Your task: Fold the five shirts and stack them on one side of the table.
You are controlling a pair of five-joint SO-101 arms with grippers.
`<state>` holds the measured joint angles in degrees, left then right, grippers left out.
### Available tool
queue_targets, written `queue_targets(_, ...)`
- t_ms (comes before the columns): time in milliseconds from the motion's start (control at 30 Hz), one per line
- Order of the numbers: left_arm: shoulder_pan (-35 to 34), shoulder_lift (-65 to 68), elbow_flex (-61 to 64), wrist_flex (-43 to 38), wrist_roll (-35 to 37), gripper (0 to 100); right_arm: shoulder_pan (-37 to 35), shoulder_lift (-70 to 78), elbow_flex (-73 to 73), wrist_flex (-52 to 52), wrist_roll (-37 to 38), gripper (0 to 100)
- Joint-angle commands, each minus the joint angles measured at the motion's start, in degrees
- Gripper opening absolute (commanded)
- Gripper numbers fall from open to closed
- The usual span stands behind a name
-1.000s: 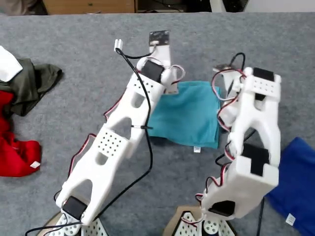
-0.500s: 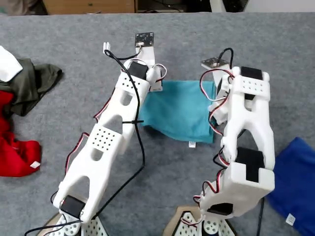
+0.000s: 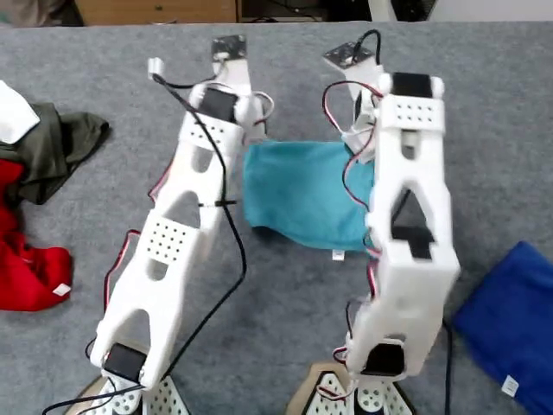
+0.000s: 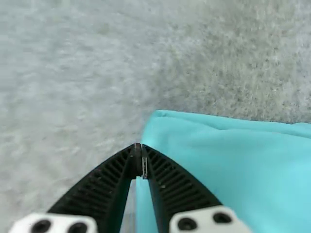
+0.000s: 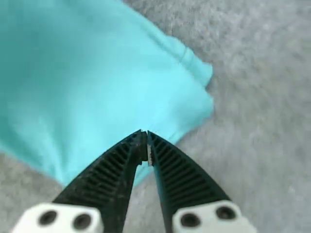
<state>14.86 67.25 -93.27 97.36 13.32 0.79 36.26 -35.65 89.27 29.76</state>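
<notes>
A folded teal shirt (image 3: 302,194) lies on the grey table (image 3: 484,104) between the two arms, a small white tag at its near edge. My left gripper (image 3: 252,131) is shut on nothing near the shirt's far left corner (image 4: 160,127), its black jaws pinched together over the fabric edge. At the far right corner of the shirt (image 5: 97,77), my right gripper (image 3: 358,145) is likewise shut on nothing, above the cloth's edge. The right arm's white body hides the shirt's right side in the high view.
A folded dark blue shirt (image 3: 510,320) lies at the near right edge. At the left edge a red shirt (image 3: 26,259), a dark green shirt (image 3: 56,147) and a white one (image 3: 13,112) lie crumpled together. Bare grey table surrounds the teal shirt.
Both arms have moved left and farther from the bases, and the teal shirt has slid left a little, held by neither gripper.
</notes>
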Motion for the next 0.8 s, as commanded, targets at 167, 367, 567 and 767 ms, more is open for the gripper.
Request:
queue_targets(167,1.14,-4.18,-0.97,3.34,-2.73,2,-0.48,30.37,-38.11,7.82,-0.62,0.5)
queue_targets(367,4.92,3.56,-1.14,-2.37,-1.32,2,-0.66,42.95,-58.24,9.14,-0.35,0.5)
queue_targets(567,4.22,7.87,-1.23,-3.96,-0.26,2,-0.48,42.07,-59.91,13.19,-0.26,0.5)
queue_targets(767,2.29,7.69,-2.55,-3.96,-0.26,2,-0.66,34.33,-57.54,13.19,-0.53,0.5)
